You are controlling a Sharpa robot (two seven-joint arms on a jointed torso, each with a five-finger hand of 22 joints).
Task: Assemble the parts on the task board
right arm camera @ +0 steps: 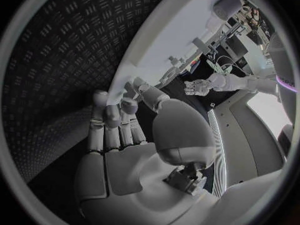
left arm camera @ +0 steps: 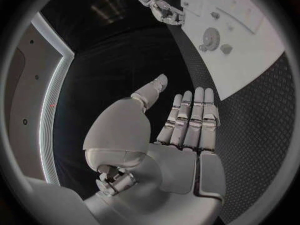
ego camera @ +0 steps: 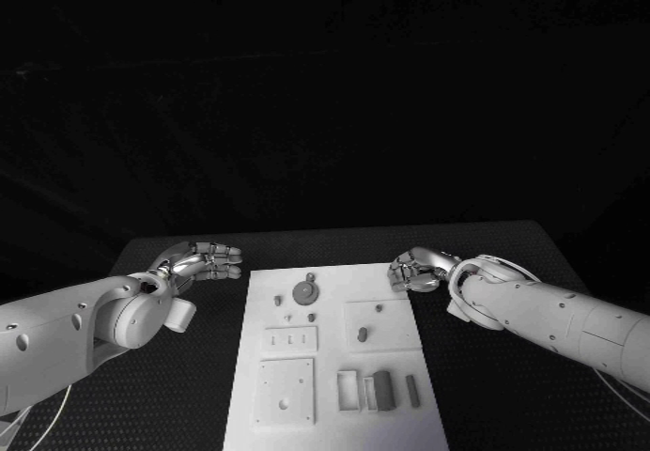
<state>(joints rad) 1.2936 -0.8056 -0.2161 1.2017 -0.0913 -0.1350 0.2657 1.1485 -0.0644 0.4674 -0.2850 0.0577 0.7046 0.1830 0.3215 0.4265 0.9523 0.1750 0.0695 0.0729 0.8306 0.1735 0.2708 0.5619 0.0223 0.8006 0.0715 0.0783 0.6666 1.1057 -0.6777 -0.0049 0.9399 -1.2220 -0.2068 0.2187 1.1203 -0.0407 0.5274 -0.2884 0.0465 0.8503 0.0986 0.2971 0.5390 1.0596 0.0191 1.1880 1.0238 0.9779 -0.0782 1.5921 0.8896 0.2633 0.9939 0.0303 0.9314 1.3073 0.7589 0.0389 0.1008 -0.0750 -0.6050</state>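
White flat task board (ego camera: 339, 376) carries small grey parts (ego camera: 383, 390) on textured black counter (ego camera: 177, 376); left hand (ego camera: 201, 262) and right hand (ego camera: 419, 271), silver, hold nothing, fingers loosely curled

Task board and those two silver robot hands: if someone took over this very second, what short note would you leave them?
Left robot hand: holds nothing, fingers extended, over the table beside the far left corner of the task board.
Right robot hand: holds nothing, fingers partly bent, at the board's far right corner.
Parts: a gear on the far end of the board, a small peg on a square plate, bar pieces lying near the right edge at the near end.
Done: no part is in hand; whether any is already assembled cannot be told.
Left: pick up and fit the parts.
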